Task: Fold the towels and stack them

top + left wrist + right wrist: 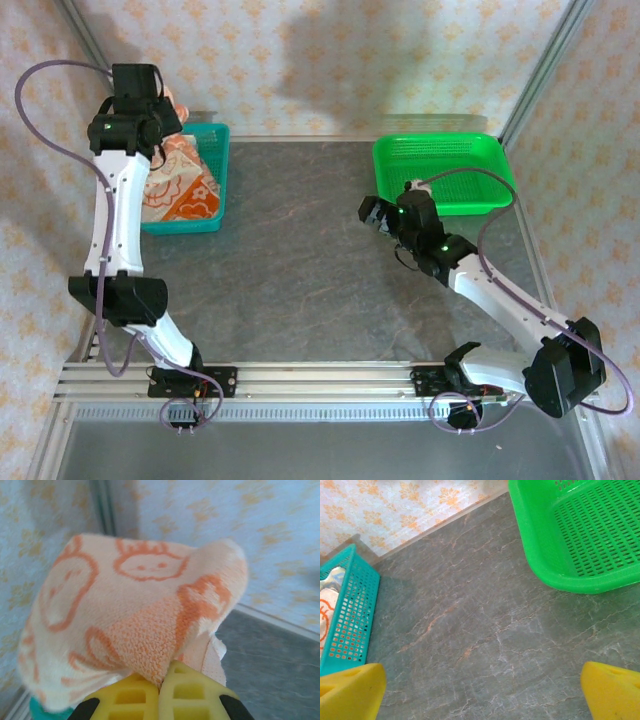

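Orange and cream towels (182, 182) lie heaped in the teal basket (223, 170) at the back left. My left gripper (162, 681) is above that basket, shut on a fold of one towel (135, 600) printed with orange sun faces. The cloth bunches over the yellow fingers (192, 695), and a bit of it peeks out beside the wrist (178, 102). My right gripper (372, 213) hovers over bare table right of centre, open, with nothing between its yellow fingertips (612, 690). A towel edge (327, 615) shows through the teal basket (355, 610).
A green mesh basket (388, 165) (540, 555) stands at the back right, just beyond my right gripper. The grey marble tabletop (290, 280) lies between the baskets. Patterned walls close in the back and sides.
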Robot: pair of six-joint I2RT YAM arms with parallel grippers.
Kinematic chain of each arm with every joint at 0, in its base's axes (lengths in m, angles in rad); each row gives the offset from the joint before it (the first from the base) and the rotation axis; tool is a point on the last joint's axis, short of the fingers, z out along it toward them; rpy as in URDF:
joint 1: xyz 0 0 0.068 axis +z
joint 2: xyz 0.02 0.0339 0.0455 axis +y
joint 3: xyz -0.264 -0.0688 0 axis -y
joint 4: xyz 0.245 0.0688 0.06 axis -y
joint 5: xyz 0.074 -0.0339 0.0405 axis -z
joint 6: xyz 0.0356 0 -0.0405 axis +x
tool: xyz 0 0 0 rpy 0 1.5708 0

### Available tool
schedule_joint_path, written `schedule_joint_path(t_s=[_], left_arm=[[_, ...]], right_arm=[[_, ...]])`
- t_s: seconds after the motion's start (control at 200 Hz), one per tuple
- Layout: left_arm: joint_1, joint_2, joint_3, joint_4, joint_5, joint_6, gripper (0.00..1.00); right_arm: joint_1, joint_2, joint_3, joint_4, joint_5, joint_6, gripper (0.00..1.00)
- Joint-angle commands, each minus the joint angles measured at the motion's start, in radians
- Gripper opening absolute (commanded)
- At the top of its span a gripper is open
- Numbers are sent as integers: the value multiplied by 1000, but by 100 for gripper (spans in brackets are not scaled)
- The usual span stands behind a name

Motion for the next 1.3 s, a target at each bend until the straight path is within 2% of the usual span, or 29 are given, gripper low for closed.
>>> schedule_joint_path(t_s=[0.0,0.135,0.235,0.375,0.59,0.706,0.761,0.856,0.966,1.031,1.076,1.171,1.296], left_arm=[[-55,-48,56,-30,57,-22,0],[-148,-61,64,-31,149,-65,0],[-257,-73,24,-15,173,-125,0],[-422,-124,-109,63,125,-240,0],[-634,-204,-325,131,58,-521,0],[-707,-211,-422,144,68,-657,0],[-710,-199,-476,174,97,-684,0],[-692,-141,-502,168,80,-662,0],[-605,-36,-491,189,133,-603,0],[-544,29,-477,190,143,-564,29],[-512,75,-468,205,154,-519,42],[-462,147,-441,170,135,-443,56],[-431,151,-477,150,133,-367,58]], right_arm=[[5,7,0,34,23,17,99],[5,0,-6,36,32,19,99],[6,-16,-10,24,48,13,99],[5,-54,-15,-12,71,-8,99],[5,-104,18,-138,157,-45,99],[6,-116,27,-174,174,-67,99],[5,-108,39,-196,177,-71,99],[5,-80,53,-214,156,-73,99],[5,-46,66,-212,106,-74,99],[5,-23,78,-217,80,-73,99],[5,-10,84,-220,65,-69,99],[8,7,92,-222,27,-70,99],[27,65,98,-221,-24,-79,99]])
